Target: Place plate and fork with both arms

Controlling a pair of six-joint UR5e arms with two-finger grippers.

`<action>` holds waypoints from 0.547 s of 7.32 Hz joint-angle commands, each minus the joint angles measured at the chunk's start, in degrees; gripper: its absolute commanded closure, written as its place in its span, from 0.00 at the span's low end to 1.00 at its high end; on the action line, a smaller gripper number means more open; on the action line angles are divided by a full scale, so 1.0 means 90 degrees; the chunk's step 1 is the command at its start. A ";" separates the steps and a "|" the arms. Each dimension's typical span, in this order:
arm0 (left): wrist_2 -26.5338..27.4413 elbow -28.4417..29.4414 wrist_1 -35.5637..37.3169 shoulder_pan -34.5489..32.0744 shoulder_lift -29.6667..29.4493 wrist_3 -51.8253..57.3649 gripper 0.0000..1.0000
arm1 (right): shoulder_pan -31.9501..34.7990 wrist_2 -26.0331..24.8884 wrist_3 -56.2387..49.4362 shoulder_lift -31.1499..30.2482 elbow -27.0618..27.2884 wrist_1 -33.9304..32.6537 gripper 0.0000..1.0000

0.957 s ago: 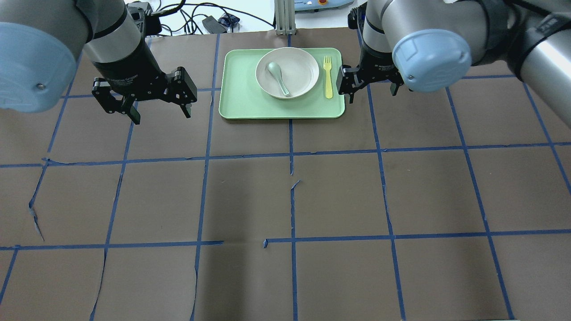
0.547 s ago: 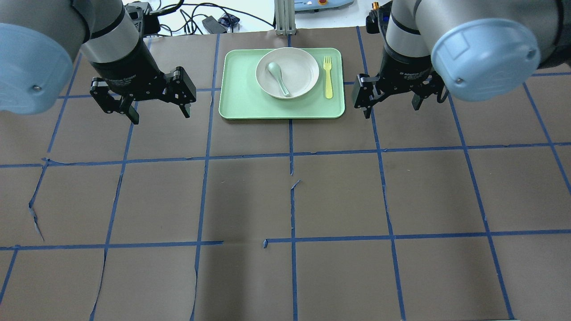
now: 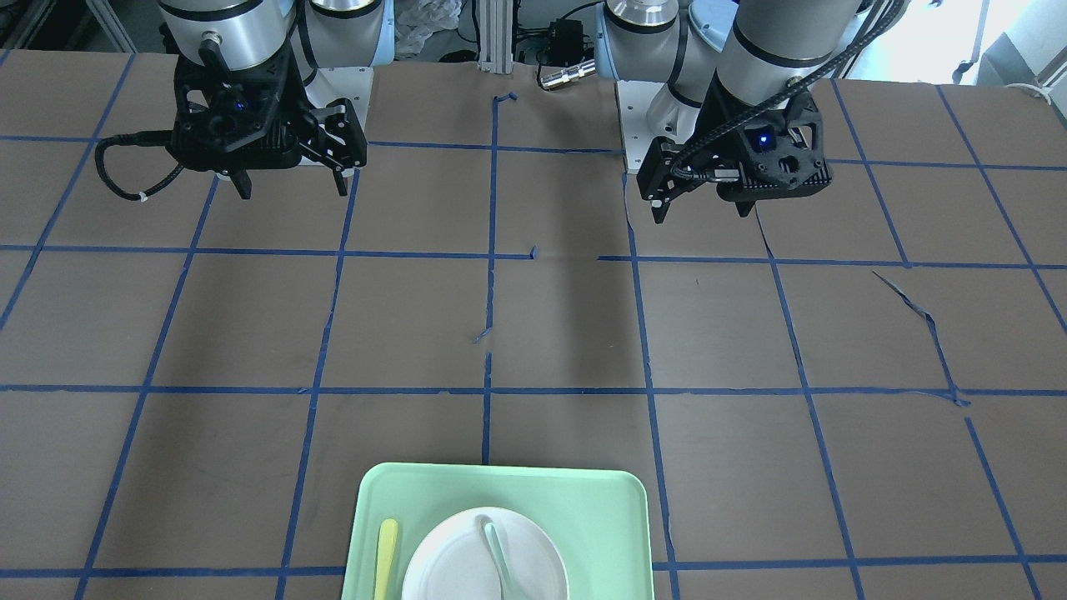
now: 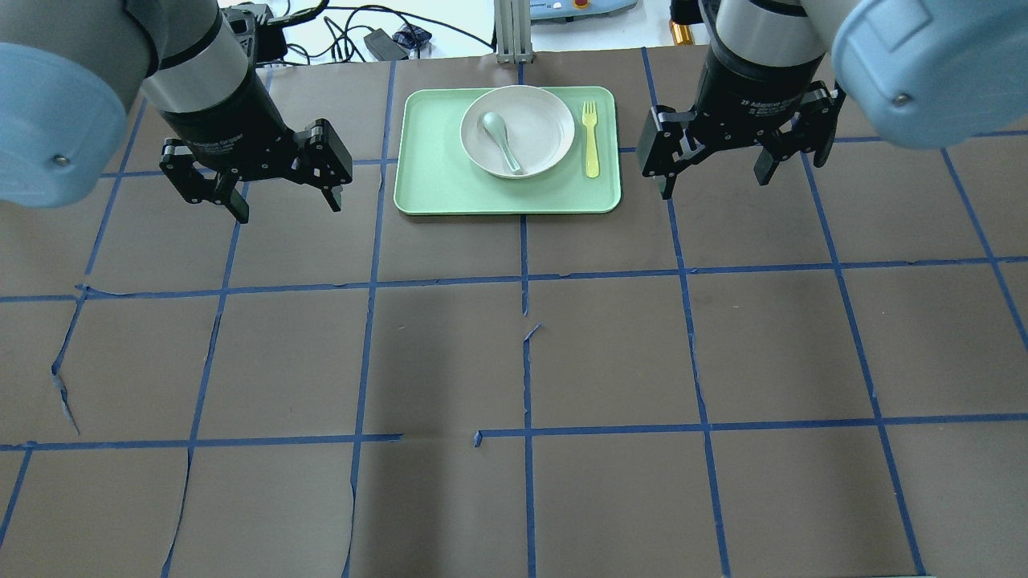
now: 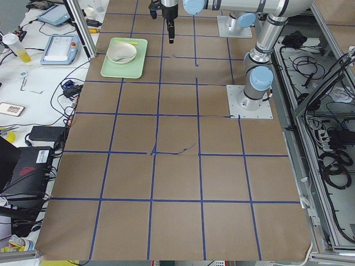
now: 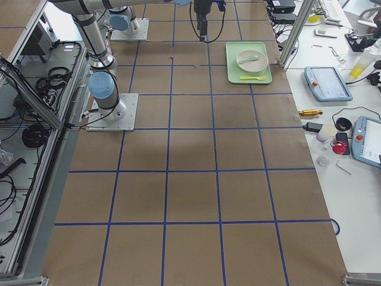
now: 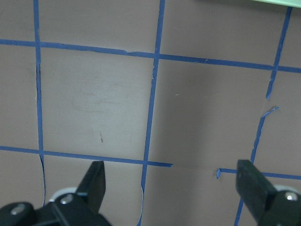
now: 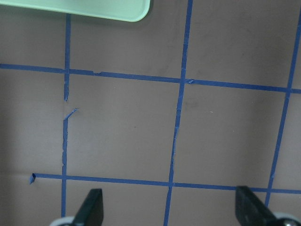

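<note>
Where the plate (image 4: 548,119) is sitting: on the mint-green tray (image 4: 434,172) at the far edge of the worktop (image 4: 610,353), near the tray's middle and close to its far rim.
Plate's look: round, shallow and off-white, with a raised rim. It is holding a pale grey-green spoon (image 4: 501,141), whose bowl is lying toward the plate's far left and whose handle is running toward the near rim.
Fork (image 4: 591,138): slim and yellow, lying flat on the tray just beside the plate on its right in the overhead view, with a narrow gap between them and the tines pointing away from the robot.
Left gripper (image 4: 289,207): hovering above the bare worktop, left of the tray and apart from it. Its fingers (image 7: 94,181) are standing spread wide, with only worktop showing between them.
Right gripper (image 4: 713,185): hanging above the worktop just right of the tray. Its fingers (image 8: 91,207) are also spread wide, gripping nothing.
Worktop surface: a brown covering crossed by a grid of blue tape (image 4: 522,278) that is peeling and torn in places.
Wrist views: each is looking down on brown squares and tape, with a sliver of the tray showing at the top edge.
</note>
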 commanded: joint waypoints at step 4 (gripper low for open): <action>-0.0062 0.0125 0.0068 0.0000 -0.0011 0.0075 0.00 | 0.0030 0.0183 0.0151 0.0113 0.0058 -0.0535 0.00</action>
